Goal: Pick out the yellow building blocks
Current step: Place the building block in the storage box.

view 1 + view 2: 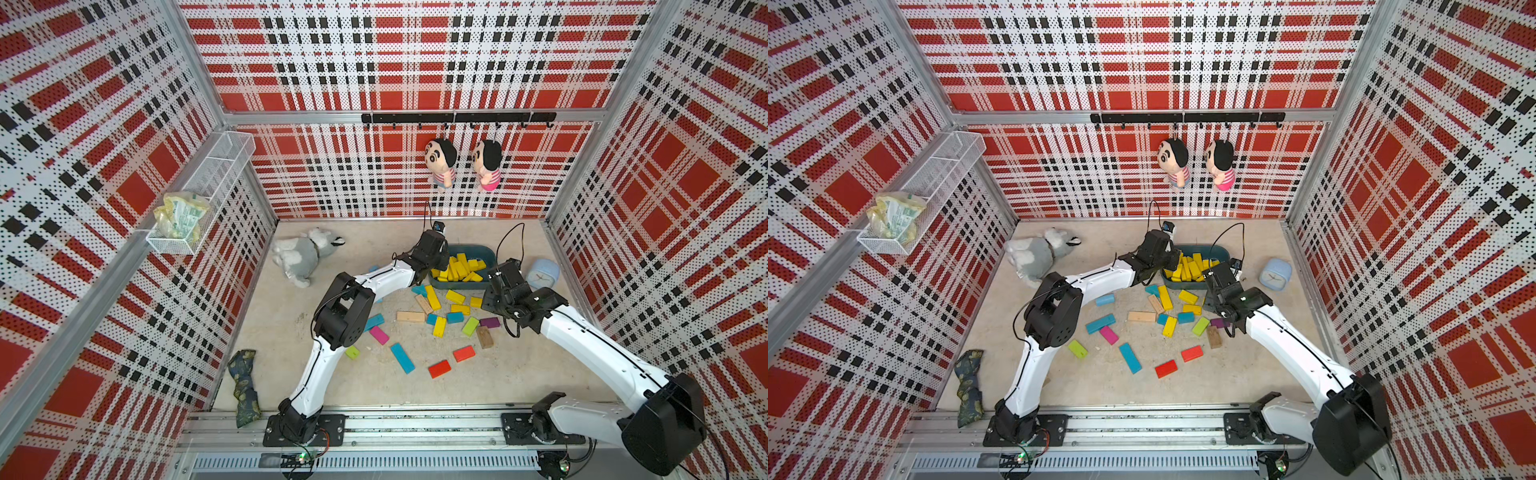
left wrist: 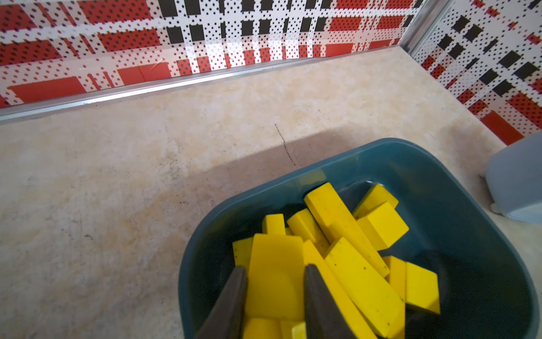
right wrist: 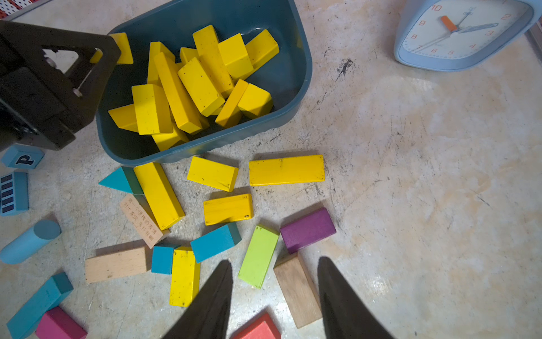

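While the left pincer [image 2: 275,269] hung over the teal bin [image 2: 264,187], closed tight on a flat yellow block [image 2: 277,252], the sorting job looked well along. Most of the yellow building blocks [image 3: 201,85] lay heaped inside that bin, near the back wall of the cell and beside a pale blue clock [image 3: 457,38].

Five loose yellow blocks [image 3: 228,209] remained on the surface [image 3: 410,176], clustered just outside the bin's near wall among teal, tan and purple pieces; both top views showed the same cluster [image 1: 455,296] [image 1: 1187,296].

The right pincer [image 3: 274,261] hovered above that scatter with its fingers [image 3: 217,293] moderately apart and nothing between them. A lime brick [image 3: 258,255] and a tan block [image 3: 296,290], neither wanted, lay on the surface under the gap.

Most loose yellow pieces lay from the right pincer toward the bin. In a top view, the long yellow bar [image 3: 286,170] sat closest to it, its long axis running roughly along the bin's near wall. An upright-lying yellow bar [image 3: 184,276] pointed its long axis toward the bin instead.

With the left arm occupied over the bin, the right arm appeared the nearer one for the next pick, and its fingers would likely need to straddle the long bar's narrow width.
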Controlling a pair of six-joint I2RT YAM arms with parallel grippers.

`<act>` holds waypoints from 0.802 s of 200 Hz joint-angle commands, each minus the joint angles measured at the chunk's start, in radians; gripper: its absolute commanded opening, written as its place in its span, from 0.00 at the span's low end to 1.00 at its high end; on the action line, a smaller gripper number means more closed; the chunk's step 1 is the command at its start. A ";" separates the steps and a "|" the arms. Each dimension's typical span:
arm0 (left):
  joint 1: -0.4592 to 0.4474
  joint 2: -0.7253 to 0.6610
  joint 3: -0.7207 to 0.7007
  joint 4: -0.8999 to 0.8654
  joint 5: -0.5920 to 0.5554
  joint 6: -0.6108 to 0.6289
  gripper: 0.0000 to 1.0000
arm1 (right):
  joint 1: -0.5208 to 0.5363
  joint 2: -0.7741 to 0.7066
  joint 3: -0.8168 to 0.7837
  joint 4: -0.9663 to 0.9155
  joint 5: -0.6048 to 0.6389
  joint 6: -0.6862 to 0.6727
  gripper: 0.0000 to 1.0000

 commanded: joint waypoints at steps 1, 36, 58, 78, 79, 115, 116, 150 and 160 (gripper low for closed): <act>0.000 0.028 0.030 -0.031 -0.027 -0.023 0.31 | -0.008 -0.018 -0.013 0.001 0.014 0.003 0.51; 0.003 0.024 0.028 -0.032 -0.019 -0.024 0.46 | -0.007 -0.018 -0.015 0.004 0.018 0.001 0.51; 0.005 -0.003 0.023 -0.033 -0.024 -0.014 0.52 | -0.007 -0.013 -0.013 0.012 0.012 -0.008 0.51; 0.004 -0.050 0.013 -0.026 -0.007 0.001 0.57 | -0.007 -0.001 -0.014 0.038 -0.018 -0.040 0.51; 0.003 -0.056 0.012 -0.025 -0.006 0.001 0.57 | -0.006 -0.001 -0.016 0.040 -0.020 -0.042 0.51; -0.002 -0.221 -0.096 0.034 0.006 0.000 0.59 | -0.008 0.089 -0.008 0.059 -0.041 -0.113 0.51; -0.002 -0.227 -0.098 0.037 0.005 -0.001 0.59 | -0.008 0.091 -0.007 0.058 -0.038 -0.118 0.52; 0.001 -0.429 -0.324 0.176 -0.056 -0.054 0.58 | -0.066 0.155 0.026 0.074 -0.145 -0.514 0.51; 0.001 -0.480 -0.394 0.215 -0.067 -0.082 0.58 | -0.075 0.159 0.037 0.069 -0.119 -0.625 0.52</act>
